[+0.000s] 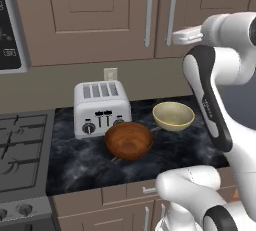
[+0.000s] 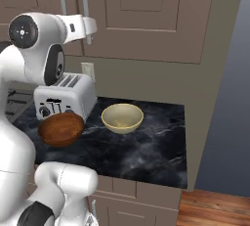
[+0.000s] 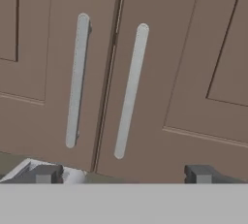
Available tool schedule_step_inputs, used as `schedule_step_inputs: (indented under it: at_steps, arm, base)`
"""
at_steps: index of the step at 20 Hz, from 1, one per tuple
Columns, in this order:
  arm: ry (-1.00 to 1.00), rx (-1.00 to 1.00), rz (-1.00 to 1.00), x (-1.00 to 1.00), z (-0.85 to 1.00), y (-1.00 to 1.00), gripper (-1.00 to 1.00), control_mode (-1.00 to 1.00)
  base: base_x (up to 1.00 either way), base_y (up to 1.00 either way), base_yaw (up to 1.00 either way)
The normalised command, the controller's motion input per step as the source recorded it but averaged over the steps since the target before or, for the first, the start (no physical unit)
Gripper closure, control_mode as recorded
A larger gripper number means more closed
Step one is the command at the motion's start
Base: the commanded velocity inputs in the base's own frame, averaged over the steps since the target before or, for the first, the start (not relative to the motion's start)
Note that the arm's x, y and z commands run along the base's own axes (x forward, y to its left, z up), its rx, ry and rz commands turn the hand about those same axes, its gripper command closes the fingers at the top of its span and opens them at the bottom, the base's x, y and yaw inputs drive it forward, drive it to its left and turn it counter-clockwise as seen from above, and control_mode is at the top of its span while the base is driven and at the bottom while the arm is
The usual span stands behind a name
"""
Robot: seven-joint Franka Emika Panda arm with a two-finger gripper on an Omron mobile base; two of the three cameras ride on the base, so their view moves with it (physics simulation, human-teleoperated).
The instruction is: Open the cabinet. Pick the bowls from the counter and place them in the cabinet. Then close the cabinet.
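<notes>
The cabinet (image 1: 90, 30) is shut, its two panelled doors meeting at a seam between two long silver bar handles (image 3: 77, 80) (image 3: 131, 89). My gripper (image 3: 122, 174) is open, raised in front of the doors' lower edge and close to the right handle (image 1: 171, 14), holding nothing. On the counter (image 1: 190, 150) below, the reddish-brown wooden bowl (image 1: 129, 140) sits near the front. The cream-yellow bowl (image 1: 173, 115) stands behind it to the right. Both bowls are upright and empty, the wooden one (image 2: 61, 128) left of the cream one (image 2: 122, 117).
A silver toaster (image 1: 101, 107) stands against the wall just behind the wooden bowl. A grey stove top (image 1: 20, 150) adjoins the counter on the left, with a dark appliance (image 1: 10, 25) above it. The counter ends at a side panel (image 2: 205, 98) on the right.
</notes>
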Motion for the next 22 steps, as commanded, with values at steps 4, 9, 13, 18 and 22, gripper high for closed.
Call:
schedule_step_inputs:
  at_steps: [4,9,13,18,22]
  arm:
    - [-0.08,0.0,0.0,0.34,-0.01,0.0,-1.0,-1.0]
    - [0.0,0.0,0.0,0.54,0.0,0.01,-1.0,-1.0]
    - [0.0,0.0,0.0,0.64,0.0,0.0,-1.0,-1.0]
    - [0.01,0.0,0.0,0.63,0.0,0.0,-1.0,-1.0]
    - [-0.06,0.0,0.01,0.42,-0.09,0.0,-1.0,-1.0]
  base:
    - [0.0,0.0,0.0]
    - [0.0,0.0,0.0]
    - [0.0,0.0,0.0]
    - [0.0,0.0,0.0]
    - [0.0,0.0,0.0]
